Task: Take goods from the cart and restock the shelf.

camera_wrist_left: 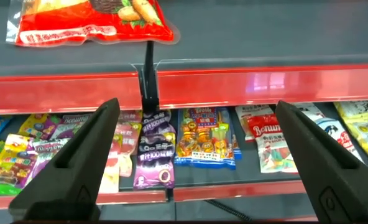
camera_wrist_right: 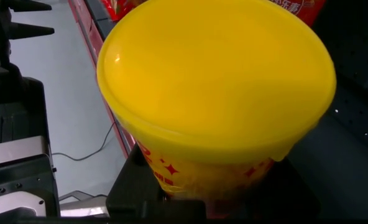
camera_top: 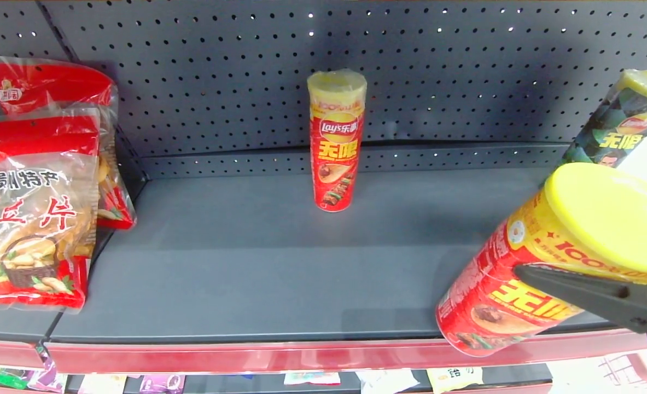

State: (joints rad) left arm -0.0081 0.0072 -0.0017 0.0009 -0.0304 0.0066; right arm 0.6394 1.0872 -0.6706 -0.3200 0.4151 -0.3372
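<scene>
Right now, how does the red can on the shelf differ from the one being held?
Shelf can stands upright, far back on the shelf; held can tilts, clamped in the right hand by the front edge. Shelf can's lid is film-wrapped; held can's lid looks bare. Both: red tubes, yellow lids.

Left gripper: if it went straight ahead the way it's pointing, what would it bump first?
Probably the red shelf-edge rail, or the purple snack packet just under it. The open left gripper aims about there, but depth is hard to judge.
</scene>
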